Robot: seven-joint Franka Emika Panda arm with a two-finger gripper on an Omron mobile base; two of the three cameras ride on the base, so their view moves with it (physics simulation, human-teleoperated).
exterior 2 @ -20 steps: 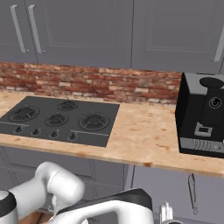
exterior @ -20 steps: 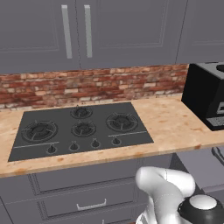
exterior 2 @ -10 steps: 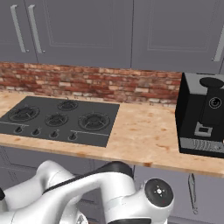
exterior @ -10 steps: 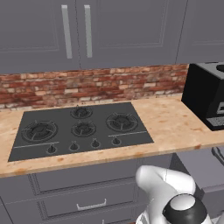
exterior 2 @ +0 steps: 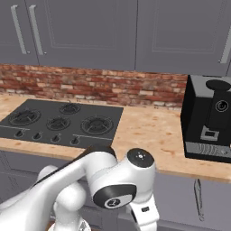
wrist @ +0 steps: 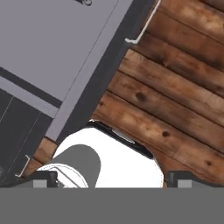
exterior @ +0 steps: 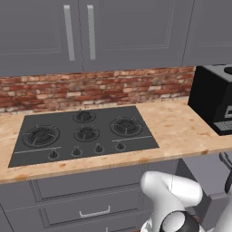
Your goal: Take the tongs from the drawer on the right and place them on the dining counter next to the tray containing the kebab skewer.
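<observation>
Hob [exterior: 84, 133]: black, 4 burners, set in wood-look counter [exterior: 181, 131]. Coffee machine [exterior 2: 210, 119]: R of hob. Gripper [wrist: 109, 179]: fingers apart, empty, below hob, facing floor [wrist: 175, 100]. Tongs: can't tell where.

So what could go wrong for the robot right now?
The gripper is open and holds nothing, pointing down at the wooden floor beside the grey cabinets, so it might bump a cabinet front as it swings. The arm is also raised in front of the counter edge and could knock it when moving.
</observation>
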